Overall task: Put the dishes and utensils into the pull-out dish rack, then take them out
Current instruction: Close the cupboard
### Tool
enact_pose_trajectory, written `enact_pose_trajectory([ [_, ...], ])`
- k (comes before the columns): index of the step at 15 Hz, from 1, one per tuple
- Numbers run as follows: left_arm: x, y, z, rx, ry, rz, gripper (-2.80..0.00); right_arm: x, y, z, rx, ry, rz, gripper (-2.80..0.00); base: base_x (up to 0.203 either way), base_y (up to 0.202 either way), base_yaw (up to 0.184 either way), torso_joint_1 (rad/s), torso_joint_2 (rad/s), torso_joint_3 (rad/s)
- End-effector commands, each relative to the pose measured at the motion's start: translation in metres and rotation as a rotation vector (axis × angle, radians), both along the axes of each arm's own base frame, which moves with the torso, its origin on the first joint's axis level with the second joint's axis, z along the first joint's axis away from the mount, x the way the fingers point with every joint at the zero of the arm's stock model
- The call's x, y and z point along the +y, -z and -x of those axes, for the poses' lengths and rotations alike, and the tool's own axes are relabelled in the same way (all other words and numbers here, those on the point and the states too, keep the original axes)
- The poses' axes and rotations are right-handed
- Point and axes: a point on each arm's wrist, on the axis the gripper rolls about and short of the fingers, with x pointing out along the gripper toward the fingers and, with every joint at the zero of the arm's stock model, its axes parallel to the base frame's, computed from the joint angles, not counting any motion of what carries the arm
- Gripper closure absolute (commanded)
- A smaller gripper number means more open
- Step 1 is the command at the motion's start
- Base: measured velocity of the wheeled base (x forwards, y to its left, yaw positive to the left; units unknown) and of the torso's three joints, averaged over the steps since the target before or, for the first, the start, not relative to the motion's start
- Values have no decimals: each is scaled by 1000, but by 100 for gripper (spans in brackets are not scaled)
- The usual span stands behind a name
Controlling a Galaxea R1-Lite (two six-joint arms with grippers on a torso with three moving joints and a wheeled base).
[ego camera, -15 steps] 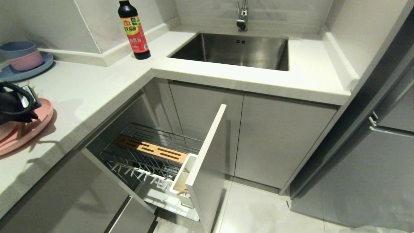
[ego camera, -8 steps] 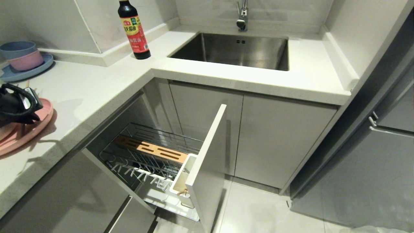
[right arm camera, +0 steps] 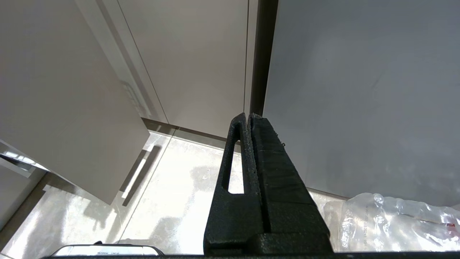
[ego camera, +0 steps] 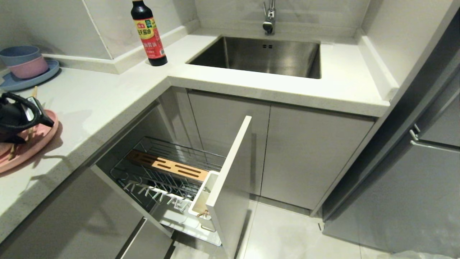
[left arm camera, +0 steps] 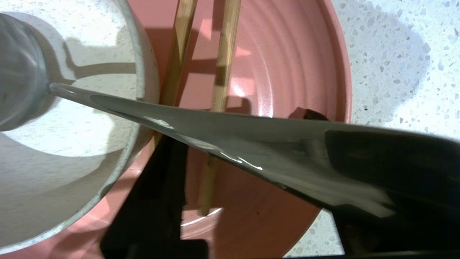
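On the white countertop [ego camera: 107, 97] (speckled): pink plate [ego camera: 39, 138].

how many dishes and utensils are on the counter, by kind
plates: 2, pink plate and blue plate
bowls: 3, white bowl, blue bowl, pink bowl
chopsticks: 2
spoon: 1
total: 8

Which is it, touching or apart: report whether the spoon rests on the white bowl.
Touching. The left wrist view shows the spoon with its head inside the white bowl and its handle lying across the rim.
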Motion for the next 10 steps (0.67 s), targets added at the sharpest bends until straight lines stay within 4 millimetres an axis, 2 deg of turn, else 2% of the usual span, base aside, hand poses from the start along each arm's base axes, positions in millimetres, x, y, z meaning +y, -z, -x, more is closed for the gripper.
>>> enact_pose_trajectory([
  [1, -2, -2, 3, -4, 1, 1, -280, 0, 0, 0, 0, -1, 0, 0, 0, 0, 0, 0, 0, 0],
  [4, -12, -10, 12, -31, 21, -3, -280, 0, 0, 0, 1, 0, 0, 0, 0, 0, 0, 0, 0, 0],
  [10, -27, -28, 42, -98, 41, -27, -280, 0, 0, 0, -1, -1, 0, 0, 0, 0, 0, 0, 0, 0],
])
